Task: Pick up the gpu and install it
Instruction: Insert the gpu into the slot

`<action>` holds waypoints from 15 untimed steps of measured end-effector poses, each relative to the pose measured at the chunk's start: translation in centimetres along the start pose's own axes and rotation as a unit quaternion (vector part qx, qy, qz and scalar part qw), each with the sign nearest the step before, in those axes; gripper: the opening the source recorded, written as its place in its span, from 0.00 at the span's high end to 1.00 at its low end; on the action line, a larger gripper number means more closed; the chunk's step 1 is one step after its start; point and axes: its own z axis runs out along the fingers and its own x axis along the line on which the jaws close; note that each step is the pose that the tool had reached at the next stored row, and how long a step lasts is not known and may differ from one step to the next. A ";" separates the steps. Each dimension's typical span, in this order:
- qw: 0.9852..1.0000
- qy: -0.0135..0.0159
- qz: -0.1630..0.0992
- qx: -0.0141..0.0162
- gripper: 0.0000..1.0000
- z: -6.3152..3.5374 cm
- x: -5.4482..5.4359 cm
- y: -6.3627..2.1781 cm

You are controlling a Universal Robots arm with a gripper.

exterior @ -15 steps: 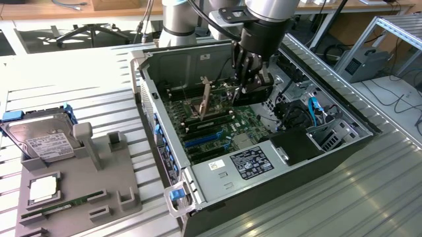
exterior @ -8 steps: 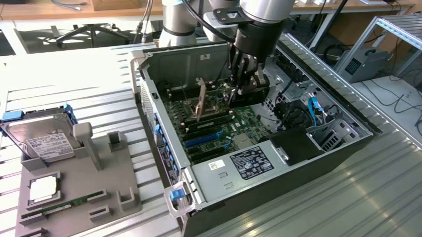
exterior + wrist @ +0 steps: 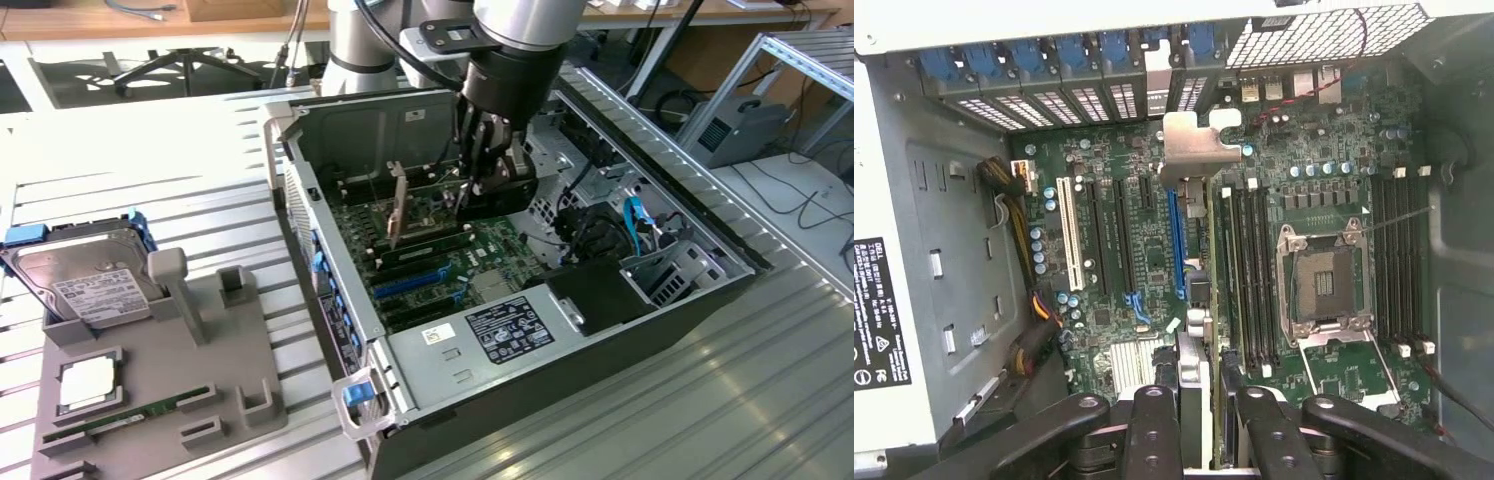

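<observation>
The gpu [image 3: 1194, 300] shows edge-on in the wrist view, and its silver bracket [image 3: 1199, 145] lies towards the case's rear slot openings. My gripper [image 3: 1199, 385] is shut on the card's near end, one black finger [image 3: 1154, 425] on each side of it. The card hangs upright just above the motherboard [image 3: 1154, 260], beside the blue expansion slot [image 3: 1175, 235]. In the exterior view the gripper [image 3: 474, 195] reaches down into the open computer case [image 3: 307, 200], with the gpu [image 3: 407, 215] standing on edge over the board.
A white slot [image 3: 1066, 235], black RAM slots [image 3: 1249, 270] and the bare CPU socket [image 3: 1324, 285] flank the card. On the exterior view's left, a grey fixture [image 3: 200, 340] holds a hard drive [image 3: 87, 285], a CPU [image 3: 87, 380] and a RAM stick [image 3: 127, 415].
</observation>
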 end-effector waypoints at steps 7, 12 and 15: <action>1.000 0.000 0.000 0.000 0.73 0.22 0.0 0.32; 1.000 0.000 0.000 0.000 0.73 0.41 0.1 0.43; 1.000 0.000 0.000 0.000 0.73 0.96 0.1 0.45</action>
